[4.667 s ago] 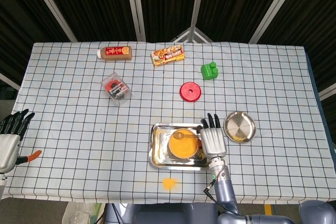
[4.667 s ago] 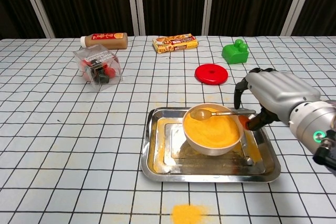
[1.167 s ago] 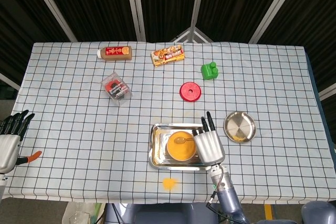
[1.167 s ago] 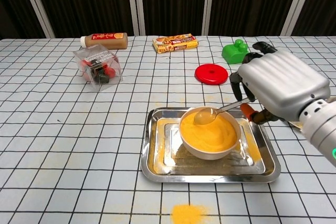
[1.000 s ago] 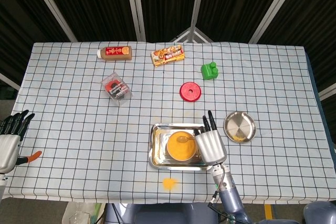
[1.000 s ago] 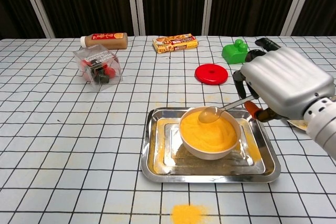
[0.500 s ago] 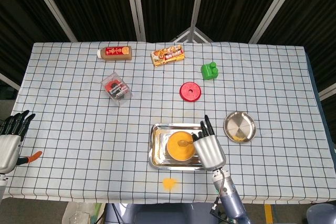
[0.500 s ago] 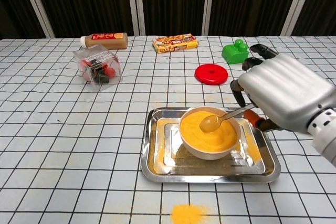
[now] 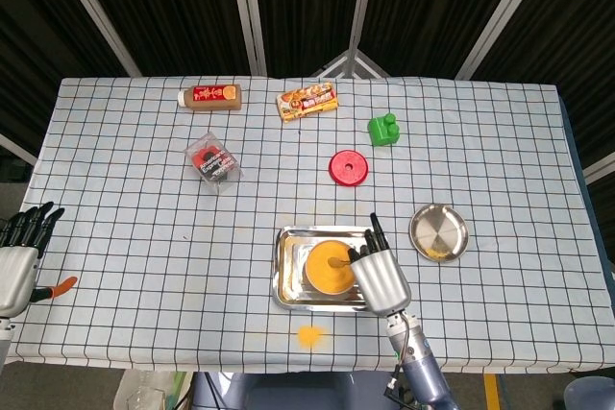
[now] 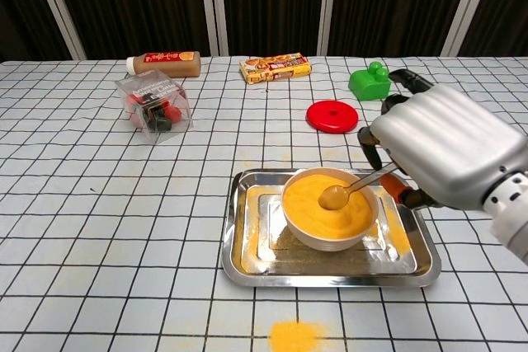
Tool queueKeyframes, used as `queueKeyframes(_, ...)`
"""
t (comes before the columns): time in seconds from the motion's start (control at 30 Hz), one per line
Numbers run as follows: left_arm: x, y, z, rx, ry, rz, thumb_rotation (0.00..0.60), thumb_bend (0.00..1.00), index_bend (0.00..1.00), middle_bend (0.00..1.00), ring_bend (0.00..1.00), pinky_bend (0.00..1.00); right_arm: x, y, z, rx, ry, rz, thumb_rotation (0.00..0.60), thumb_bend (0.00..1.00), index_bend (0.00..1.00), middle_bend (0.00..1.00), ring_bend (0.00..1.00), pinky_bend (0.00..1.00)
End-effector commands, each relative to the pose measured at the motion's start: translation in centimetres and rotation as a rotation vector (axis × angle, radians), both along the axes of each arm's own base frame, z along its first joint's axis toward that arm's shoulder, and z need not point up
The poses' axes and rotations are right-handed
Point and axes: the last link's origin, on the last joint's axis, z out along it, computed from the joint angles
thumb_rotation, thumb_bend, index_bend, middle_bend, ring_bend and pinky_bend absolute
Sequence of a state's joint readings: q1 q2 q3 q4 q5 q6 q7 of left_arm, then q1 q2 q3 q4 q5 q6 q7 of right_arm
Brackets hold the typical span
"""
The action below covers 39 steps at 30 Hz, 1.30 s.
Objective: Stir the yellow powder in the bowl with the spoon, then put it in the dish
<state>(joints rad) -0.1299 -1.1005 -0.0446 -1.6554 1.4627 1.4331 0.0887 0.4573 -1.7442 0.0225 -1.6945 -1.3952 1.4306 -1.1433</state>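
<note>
Nearest the robot, a small spill of yellow powder [image 10: 294, 335] lies on the checked table [image 10: 99, 228] just in front of the steel tray [image 10: 247, 261]. In the tray stands the bowl [image 10: 330, 237], filled with yellow powder [image 10: 318, 204]. The right hand [image 10: 445, 154] grasps the spoon [image 10: 351, 189] by its handle, and over the last few seconds it has swung the spoon's head from the bowl's far left rim across and down towards the middle of the powder, while the hand itself has drifted a little nearer the robot; the bowl and tray have hardly shifted. That sweep reads as stirring in progress, so the first part of the task looks under way and the transfer not yet begun. To the right of the tray, well apart from the hand, sits the round metal dish [image 9: 438, 232], with a trace of yellow at its near edge. The left hand [image 9: 17, 247] hangs idle at the table's left edge, fingers spread, holding nothing, unmoved. Beyond lie a red disc [image 10: 332, 115], a green block [image 10: 369, 81], a clear box [image 10: 154, 103], a snack packet [image 10: 275, 66] and a bottle [image 10: 163, 63].
</note>
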Motion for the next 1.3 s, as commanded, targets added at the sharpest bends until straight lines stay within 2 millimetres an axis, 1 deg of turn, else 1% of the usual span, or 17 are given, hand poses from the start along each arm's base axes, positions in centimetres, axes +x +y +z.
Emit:
queueKeyframes(0.03,0.0,0.0,0.0,0.000,0.000,0.001,0.600,0.00,0.00,0.00,0.00,0.00,0.1,0.1,0.0,0.004,-0.001,0.003,0.600,0.68,0.74,0.65,0.27,0.00)
queueKeyframes(0.27,0.0,0.0,0.0,0.000,0.000,-0.001,0.600,0.00,0.00,0.00,0.00,0.00,0.4,0.6,0.0,0.022,-0.015,0.005,0.600,0.69,0.77,0.68,0.30,0.00)
queueKeyframes(0.6,0.0,0.0,0.0,0.001,-0.002,0.000,0.600,0.00,0.00,0.00,0.00,0.00,0.9,1.1,-0.1,0.039,-0.024,0.026,0.600,0.69,0.78,0.69,0.31,0.00)
queueKeyframes(0.77,0.0,0.0,0.0,0.002,-0.001,-0.001,0.600,0.00,0.00,0.00,0.00,0.00,1.2,1.5,-0.3,0.050,-0.034,0.039,0.600,0.70,0.81,0.71,0.33,0.00)
queueKeyframes(0.97,0.0,0.0,0.1,0.004,-0.002,0.001,0.600,0.00,0.00,0.00,0.00,0.00,1.8,1.5,-0.3,0.052,-0.049,0.056,0.600,0.71,0.83,0.73,0.35,0.00)
queueKeyframes(1.3,0.0,0.0,0.0,0.004,-0.001,0.002,0.600,0.00,0.00,0.00,0.00,0.00,1.8,1.2,-0.2,0.045,-0.050,0.054,0.600,0.72,0.84,0.73,0.36,0.00)
